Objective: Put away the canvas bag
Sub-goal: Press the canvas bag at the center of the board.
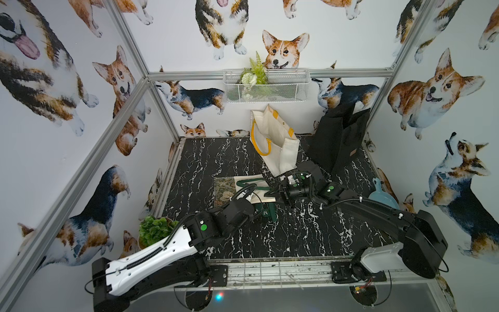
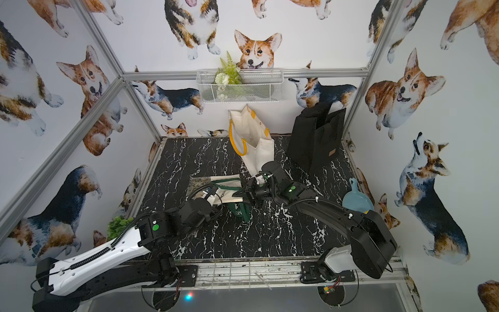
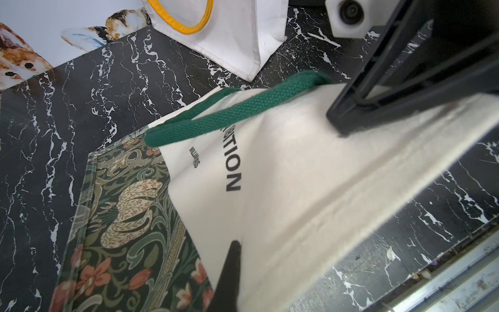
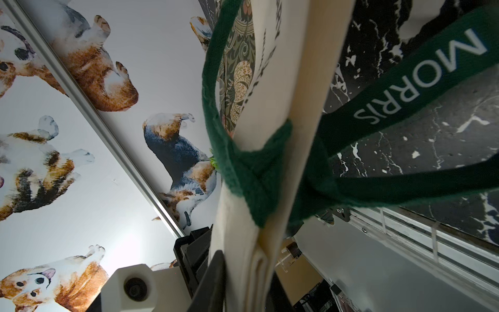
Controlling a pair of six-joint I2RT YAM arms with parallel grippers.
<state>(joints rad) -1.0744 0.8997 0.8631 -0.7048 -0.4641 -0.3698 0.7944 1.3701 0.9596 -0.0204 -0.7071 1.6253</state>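
Mid-table, between both arms: the folded canvas bag, its cream cloth raised off the dark marbled table.

The left gripper is pressed together on the bag's folded edge. The right gripper has the same cloth between its fingers, but I cannot tell whether it pinches or merely straddles it. A green handle loops across the cloth (another green strap, lettered MORRIS, trails toward the table). One end of the bag is a floral panel. A white tote and a black bag stand near the back wall.
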